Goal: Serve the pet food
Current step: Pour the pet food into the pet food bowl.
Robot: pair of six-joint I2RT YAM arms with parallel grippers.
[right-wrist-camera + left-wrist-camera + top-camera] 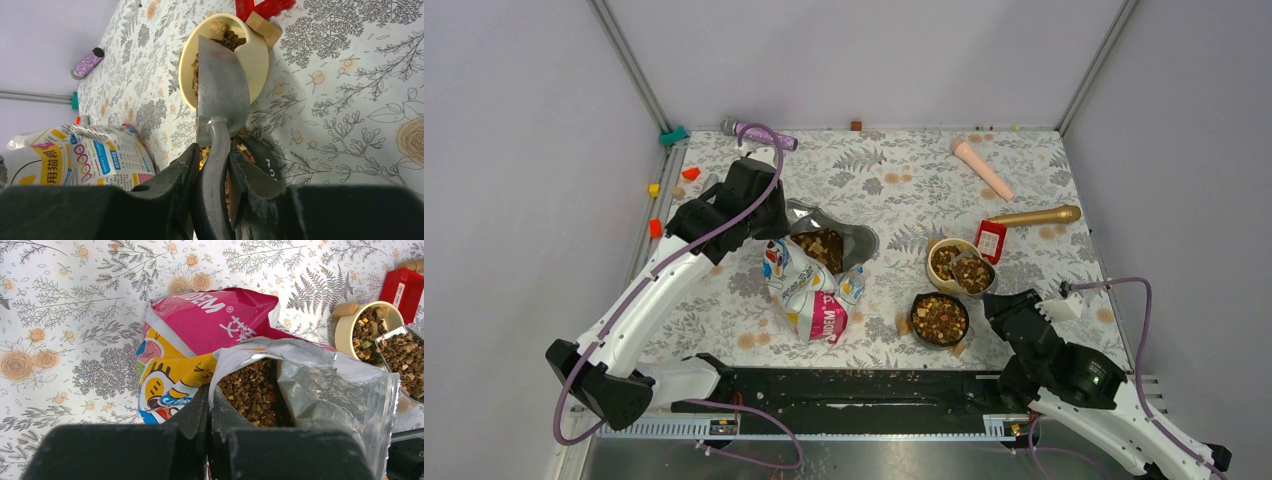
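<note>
gold microphone [1034,215], red box [991,241]

Robot lab cell: plain grey walls [854,50], metal corner posts [629,62], floral-cloth table [904,170], mounting rail [854,385].

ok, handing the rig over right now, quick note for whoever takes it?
Grippers: left gripper is shut on the rim of the open bag. The right gripper is shut on the scoop handle.
Things: the scoop is loaded with pet food and is over the cream bowl. The bag lies left of the bowls.
Done: black bowl is filled, cream bowl has some.
Left: tip this scoopful in, then probably put down the scoop and release the bag.
</note>
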